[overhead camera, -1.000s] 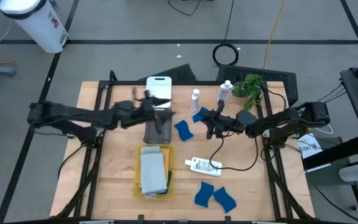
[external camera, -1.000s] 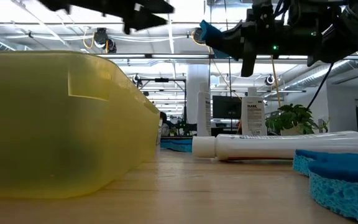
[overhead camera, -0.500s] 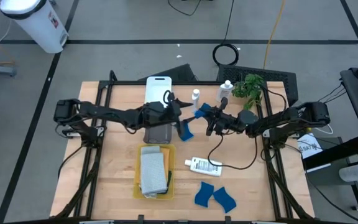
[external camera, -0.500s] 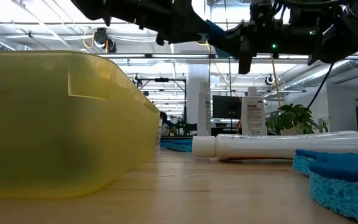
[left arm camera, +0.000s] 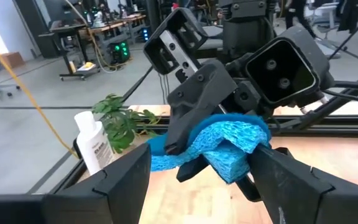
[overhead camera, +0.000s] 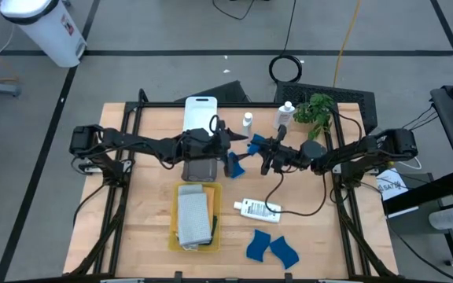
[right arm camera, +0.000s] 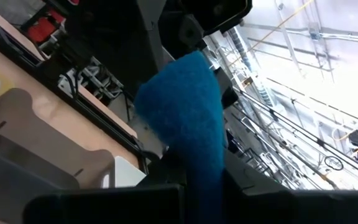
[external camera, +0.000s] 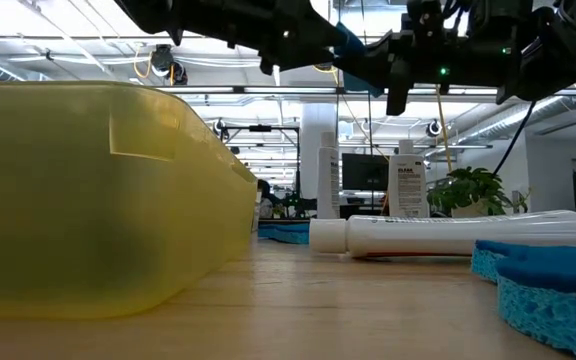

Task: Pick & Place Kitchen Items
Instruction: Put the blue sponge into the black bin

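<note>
Filling the low view's near left, the translucent yellow rectangular tray point(external camera: 98, 200) hides whatever lies inside it (the high view shows a folded pale grey cloth point(overhead camera: 193, 216) there). Beyond lies a toppled small white bottle point(external camera: 448, 234). Higher up, the right gripper point(overhead camera: 263, 146) pinches a blue wavy-edged sponge point(left arm camera: 222, 146) between pressed-together jaws, partly masking it. Facing it, the left gripper point(overhead camera: 228, 139) waits with jaws spread either side of that sponge.
</note>
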